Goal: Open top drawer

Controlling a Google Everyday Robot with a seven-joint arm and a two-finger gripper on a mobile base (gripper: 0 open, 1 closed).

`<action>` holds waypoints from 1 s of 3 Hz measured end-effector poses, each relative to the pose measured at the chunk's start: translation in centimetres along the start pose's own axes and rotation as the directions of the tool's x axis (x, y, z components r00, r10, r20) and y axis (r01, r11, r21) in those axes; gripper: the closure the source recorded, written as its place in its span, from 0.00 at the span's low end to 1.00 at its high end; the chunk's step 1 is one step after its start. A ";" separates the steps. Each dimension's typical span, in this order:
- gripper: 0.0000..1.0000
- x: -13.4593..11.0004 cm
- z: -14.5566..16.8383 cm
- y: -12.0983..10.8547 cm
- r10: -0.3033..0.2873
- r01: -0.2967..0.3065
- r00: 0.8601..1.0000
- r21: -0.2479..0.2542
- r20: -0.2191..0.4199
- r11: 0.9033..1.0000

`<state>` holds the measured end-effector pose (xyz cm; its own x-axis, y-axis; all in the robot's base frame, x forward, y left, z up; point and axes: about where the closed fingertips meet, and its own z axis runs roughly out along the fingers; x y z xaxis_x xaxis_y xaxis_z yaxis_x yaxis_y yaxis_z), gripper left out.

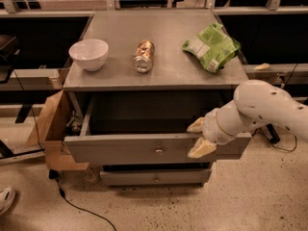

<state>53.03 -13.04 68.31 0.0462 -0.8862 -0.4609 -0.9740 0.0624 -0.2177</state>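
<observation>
The top drawer is pulled out from the grey cabinet, its flat grey front with a small round knob facing me and its dark box open behind. My gripper is at the right part of the drawer front's top edge, one cream finger behind the front and the other before it. The white arm reaches in from the right.
On the cabinet top stand a white bowl, a lying can and a green chip bag. A lower drawer front sits below. A cardboard box leans at the left; a cable runs on the floor.
</observation>
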 end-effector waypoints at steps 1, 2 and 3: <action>0.00 -0.3 -0.8 0.5 -0.024 0.024 1.000 0.001 -0.018 1.000; 0.00 -0.5 -1.2 0.9 -0.031 0.031 0.999 -0.001 -0.030 1.000; 0.00 -0.5 -1.2 0.9 -0.031 0.031 0.999 -0.001 -0.030 1.000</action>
<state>51.90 -13.05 69.36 0.0703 -0.9010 -0.4281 -0.9723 0.0341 -0.2313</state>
